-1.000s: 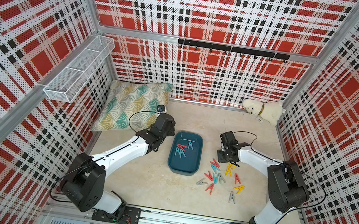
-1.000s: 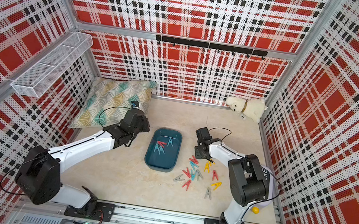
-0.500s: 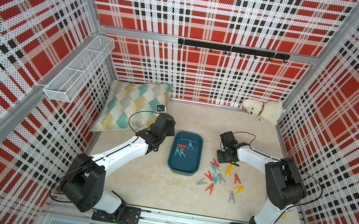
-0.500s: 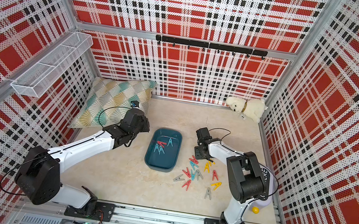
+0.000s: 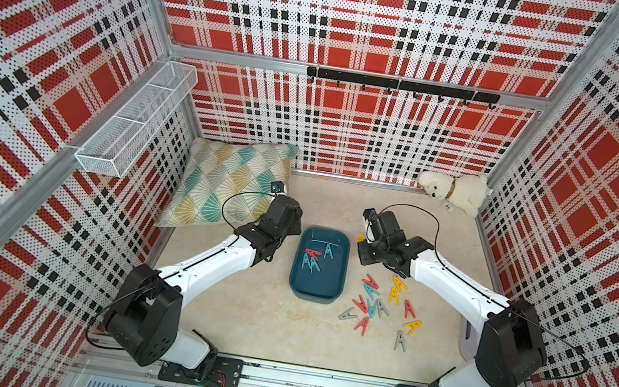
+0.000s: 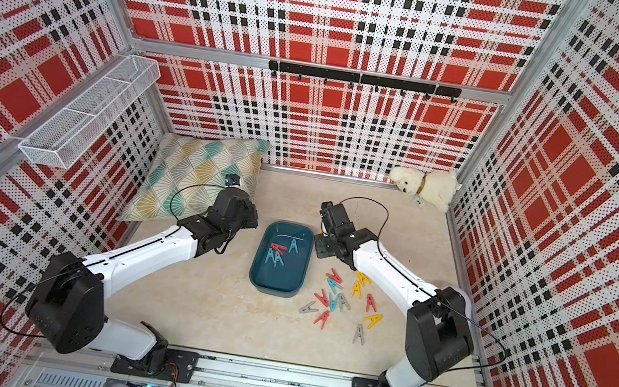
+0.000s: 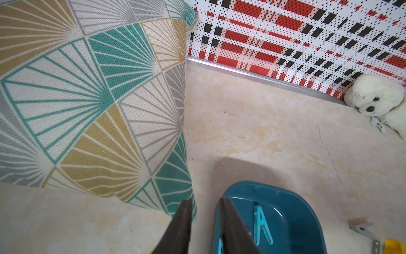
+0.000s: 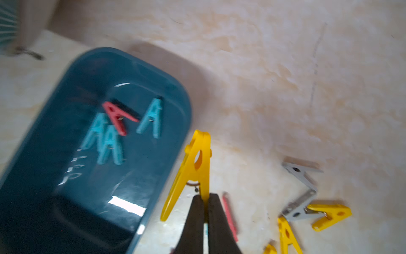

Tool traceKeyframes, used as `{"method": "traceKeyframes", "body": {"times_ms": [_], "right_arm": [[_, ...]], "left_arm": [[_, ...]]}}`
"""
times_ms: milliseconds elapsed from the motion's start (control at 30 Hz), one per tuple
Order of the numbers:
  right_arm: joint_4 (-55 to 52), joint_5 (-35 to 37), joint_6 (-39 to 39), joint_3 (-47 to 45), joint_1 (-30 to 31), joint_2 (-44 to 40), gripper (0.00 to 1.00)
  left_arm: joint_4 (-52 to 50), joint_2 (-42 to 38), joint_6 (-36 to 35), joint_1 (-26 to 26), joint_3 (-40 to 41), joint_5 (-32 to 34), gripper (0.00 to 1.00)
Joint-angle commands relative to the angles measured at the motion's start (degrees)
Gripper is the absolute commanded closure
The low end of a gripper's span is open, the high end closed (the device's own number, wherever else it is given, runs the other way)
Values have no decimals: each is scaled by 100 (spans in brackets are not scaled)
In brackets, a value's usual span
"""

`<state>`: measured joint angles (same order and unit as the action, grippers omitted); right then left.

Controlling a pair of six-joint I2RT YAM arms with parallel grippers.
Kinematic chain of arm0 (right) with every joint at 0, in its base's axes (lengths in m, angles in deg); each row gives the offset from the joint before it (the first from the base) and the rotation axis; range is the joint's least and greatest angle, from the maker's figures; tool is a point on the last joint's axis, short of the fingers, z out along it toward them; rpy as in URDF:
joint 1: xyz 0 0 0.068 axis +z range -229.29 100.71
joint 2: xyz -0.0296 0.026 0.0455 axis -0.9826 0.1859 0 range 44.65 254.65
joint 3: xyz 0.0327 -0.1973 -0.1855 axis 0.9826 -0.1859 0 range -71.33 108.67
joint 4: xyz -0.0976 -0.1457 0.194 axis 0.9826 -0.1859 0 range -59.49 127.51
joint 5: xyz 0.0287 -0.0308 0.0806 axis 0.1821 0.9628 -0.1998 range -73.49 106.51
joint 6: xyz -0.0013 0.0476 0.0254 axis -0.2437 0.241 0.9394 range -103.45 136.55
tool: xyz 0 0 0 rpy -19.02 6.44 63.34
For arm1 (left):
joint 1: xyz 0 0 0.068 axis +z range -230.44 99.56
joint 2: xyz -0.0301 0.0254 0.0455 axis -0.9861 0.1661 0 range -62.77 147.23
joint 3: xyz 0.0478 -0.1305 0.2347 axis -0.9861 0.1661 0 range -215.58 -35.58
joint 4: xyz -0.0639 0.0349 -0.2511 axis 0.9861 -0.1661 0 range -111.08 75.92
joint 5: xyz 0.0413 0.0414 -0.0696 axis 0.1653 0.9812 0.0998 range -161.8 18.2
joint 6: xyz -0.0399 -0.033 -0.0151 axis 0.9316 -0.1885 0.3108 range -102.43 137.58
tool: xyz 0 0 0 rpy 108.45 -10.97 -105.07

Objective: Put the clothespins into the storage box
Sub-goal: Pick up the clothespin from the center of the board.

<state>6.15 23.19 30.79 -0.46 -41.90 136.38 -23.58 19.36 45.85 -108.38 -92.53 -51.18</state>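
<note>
Yellow clothespin (image 8: 195,162): A-shaped plastic, one leg just clamped in my right hand (image 8: 205,196).
Left hand (image 7: 206,200): loose, empty, unmoved.

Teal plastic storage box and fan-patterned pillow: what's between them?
Only the left gripper, black fingers apart and empty, over beige tabletop: left wrist view. In both top views its wrist sits between fan-patterned pillow and teal storage box.

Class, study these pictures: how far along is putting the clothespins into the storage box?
Done: four clothespins, three light blue and one red, lie in the storage box. In hand: the right gripper is shut on a yellow clothespin beside the box, not yet inside. Left: about a dozen loose clothespins on the table; the left gripper is open and empty.
</note>
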Motion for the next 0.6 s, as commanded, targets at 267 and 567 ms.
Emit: {"method": "traceKeyframes", "body": {"times_ms": [267,567], "right_arm": [[-327,140,224,1098,882,1413,93],[-234,480,399,2146,876,2572,94]], "left_arm": [[-8,-158,47,111,28,38,71],[-14,-259,38,162,146,21,71]]}}
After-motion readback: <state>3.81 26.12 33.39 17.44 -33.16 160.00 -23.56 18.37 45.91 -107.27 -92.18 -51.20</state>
